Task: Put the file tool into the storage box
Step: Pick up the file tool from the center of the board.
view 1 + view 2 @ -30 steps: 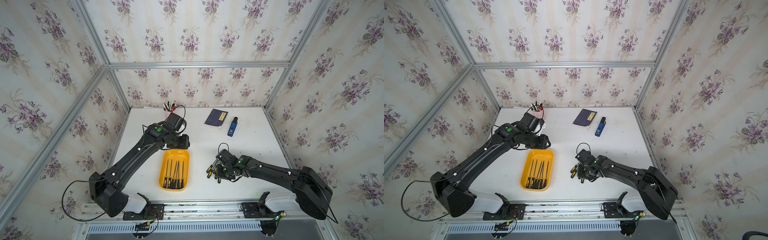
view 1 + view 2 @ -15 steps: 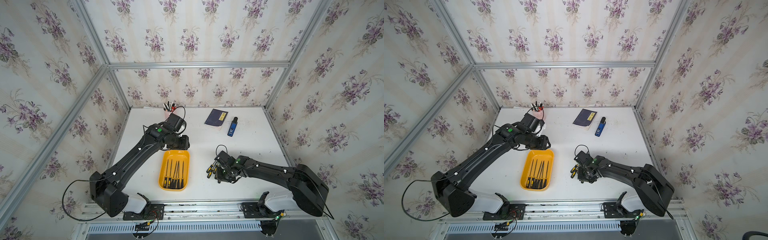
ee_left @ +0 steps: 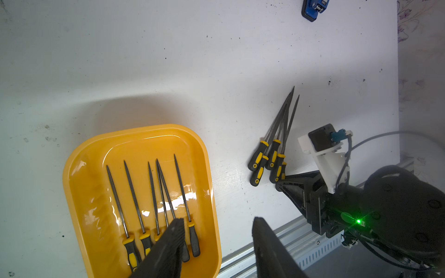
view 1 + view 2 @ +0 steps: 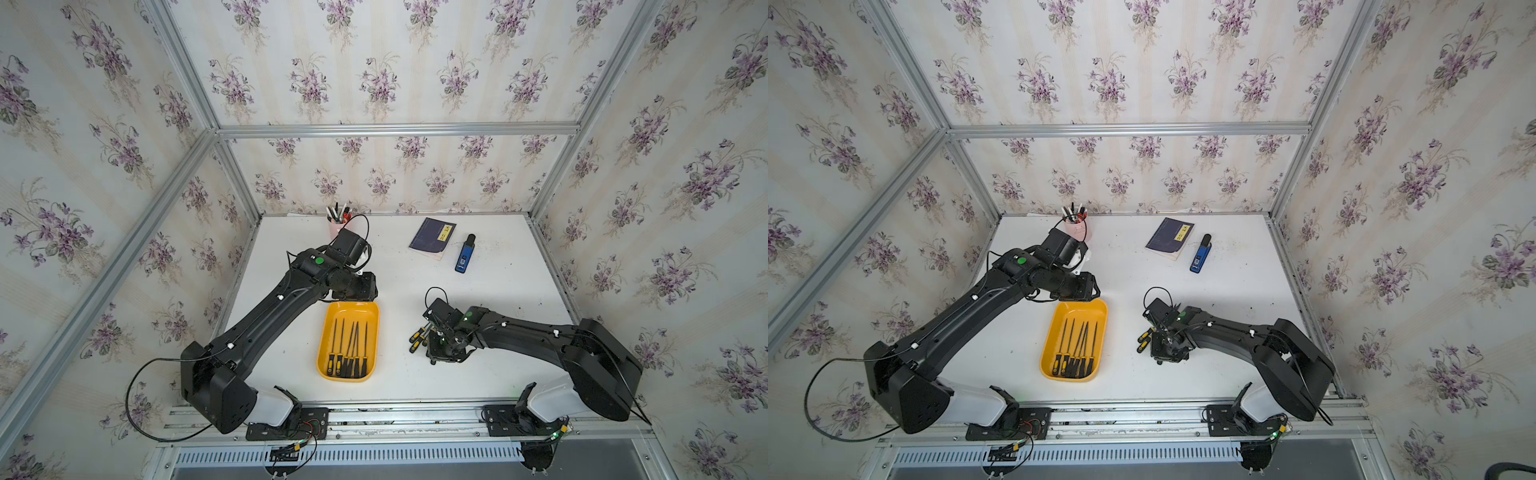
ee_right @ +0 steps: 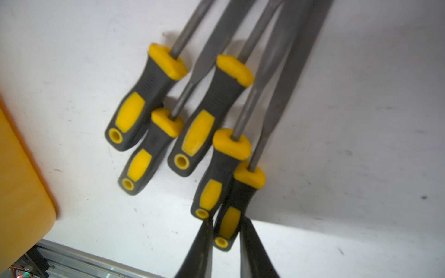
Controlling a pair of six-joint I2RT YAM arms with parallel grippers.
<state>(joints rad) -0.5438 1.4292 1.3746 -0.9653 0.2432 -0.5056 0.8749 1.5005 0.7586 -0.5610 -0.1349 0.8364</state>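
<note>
1. The right claw [image 5: 226, 220] is low at the worktop [image 4: 498, 291], right of the box [image 4: 351, 309]. Its fingers [image 5: 199, 245] stand narrowly apart, one close against each side of a file [image 5: 240, 195] at the butt of its handle. I cannot tell whether they press it yet.
2. That file lies flat on the worktop, outside the box. It is the one in its bunch farthest from the box.
3. Four more loose files [image 5: 149, 96] lie touching or overlapping it on the side nearer the box. All have yellow-and-grey handles, and their blades run toward the far side and converge at the tips.
4. In both top views the bunch lies near the box's right long side but apart from it – roughly parallel, slightly slanted.
5. The left claw [image 3: 219, 220] hangs above the box's far end with its fingers about half open and nothing between them.
6. A row of stored files [image 4: 349, 345] lies lengthwise in the box, handles at the near end.
7. Beyond the box's far end stands a pen cup [image 4: 337, 226]. Farther right of it lie a dark book [image 4: 432, 241] and a blue device [image 4: 463, 257] – both well away from the box.
</note>
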